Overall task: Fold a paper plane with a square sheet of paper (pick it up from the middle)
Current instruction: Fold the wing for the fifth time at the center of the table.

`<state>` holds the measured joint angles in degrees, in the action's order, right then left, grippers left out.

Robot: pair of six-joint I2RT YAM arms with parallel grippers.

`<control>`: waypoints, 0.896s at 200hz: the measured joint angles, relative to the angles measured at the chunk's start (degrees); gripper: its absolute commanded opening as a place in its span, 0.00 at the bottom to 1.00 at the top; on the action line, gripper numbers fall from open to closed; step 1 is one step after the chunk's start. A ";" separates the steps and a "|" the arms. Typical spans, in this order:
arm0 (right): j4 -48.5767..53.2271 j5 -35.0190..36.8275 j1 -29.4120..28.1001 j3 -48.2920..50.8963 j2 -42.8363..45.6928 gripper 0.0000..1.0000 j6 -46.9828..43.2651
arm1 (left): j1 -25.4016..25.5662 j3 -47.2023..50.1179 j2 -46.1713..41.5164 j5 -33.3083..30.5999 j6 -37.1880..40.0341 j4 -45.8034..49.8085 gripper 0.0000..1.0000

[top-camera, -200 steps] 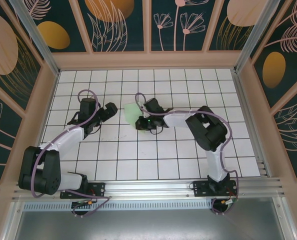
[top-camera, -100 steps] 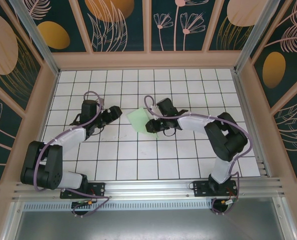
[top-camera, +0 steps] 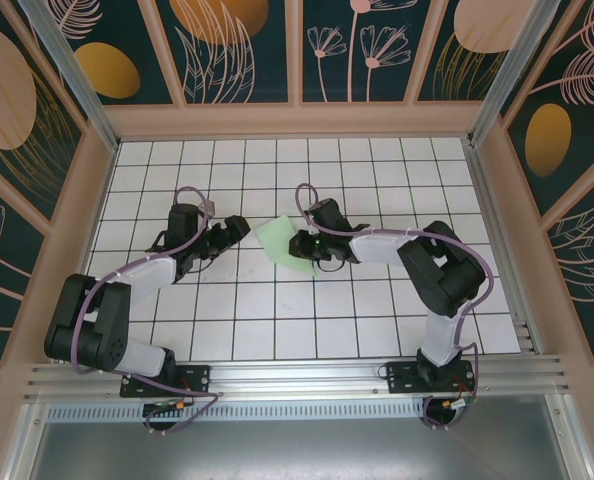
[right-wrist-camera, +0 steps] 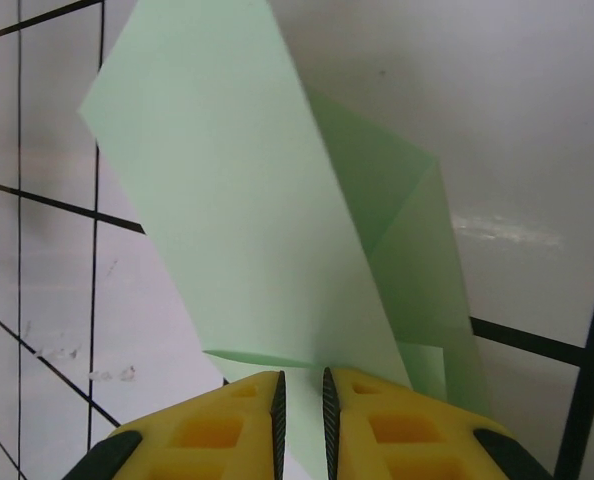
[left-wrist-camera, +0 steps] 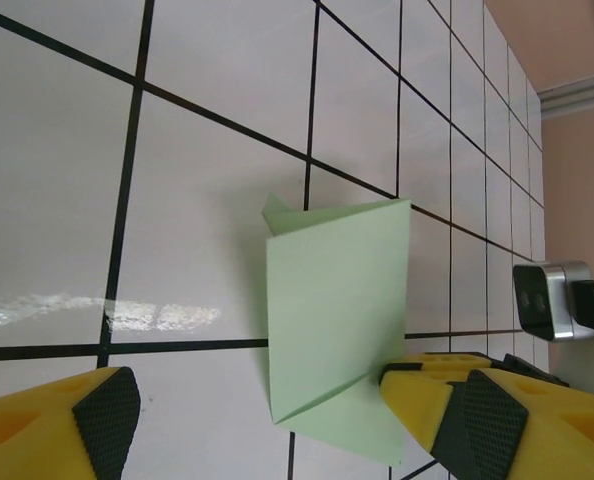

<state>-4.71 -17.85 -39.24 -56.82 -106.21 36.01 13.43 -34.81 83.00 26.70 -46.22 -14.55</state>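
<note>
Two arms reach in toward the middle of the white grid table [top-camera: 277, 330], meeting at the green paper [top-camera: 280, 243]. The paper is partly folded, lies mid-table slightly toward the back, and covers roughly a tile and a bit. From the left wrist, the paper [left-wrist-camera: 337, 320] shows a flap doubled over with a diagonal crease and one small corner poking out at the upper left. The right gripper [top-camera: 300, 246] comes in from the paper's right side. In its own view the right gripper [right-wrist-camera: 302, 385] has its yellow fingers pressed nearly together, and the sheet [right-wrist-camera: 247, 220] is beneath them, its layers fanning away. The left gripper [top-camera: 239, 228] sits just left of the paper. Its wrist view shows the left gripper [left-wrist-camera: 287, 420] spread wide, holding nothing, one finger to either side of the paper's near edge. Whether it touches the paper, cannot tell.
</note>
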 measured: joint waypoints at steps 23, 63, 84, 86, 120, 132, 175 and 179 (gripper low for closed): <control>-0.09 0.28 0.20 0.00 -0.07 0.20 0.66 | 0.85 0.02 0.46 0.31 -0.61 -0.68 0.86; -0.33 0.42 0.31 0.02 0.04 0.20 1.03 | 2.05 0.72 1.07 0.52 -1.27 -1.97 0.86; -0.50 0.39 0.09 0.87 2.25 0.21 1.01 | 2.19 1.60 1.18 0.50 -1.70 -2.14 0.86; -0.50 0.44 0.02 0.94 2.64 0.21 1.01 | 2.19 1.66 1.20 0.50 -1.75 -2.16 0.86; -1.57 0.22 -1.70 1.01 6.21 0.21 1.44 | 2.25 2.27 1.79 0.46 -2.56 -2.51 0.86; -1.79 0.20 -2.29 1.01 5.99 0.21 1.77 | 2.34 2.29 1.92 0.48 -2.82 -2.91 0.86; -2.27 0.24 -2.27 1.03 3.58 0.20 2.97 | 3.10 2.29 2.27 0.52 -3.48 -3.72 0.86; -2.43 0.24 -2.19 1.09 3.28 0.20 3.15 | 3.19 2.29 2.36 0.55 -3.54 -3.72 0.86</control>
<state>-7.14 -17.61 -41.43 -55.72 -102.94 39.16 16.62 -32.51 85.36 27.24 -49.76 -18.26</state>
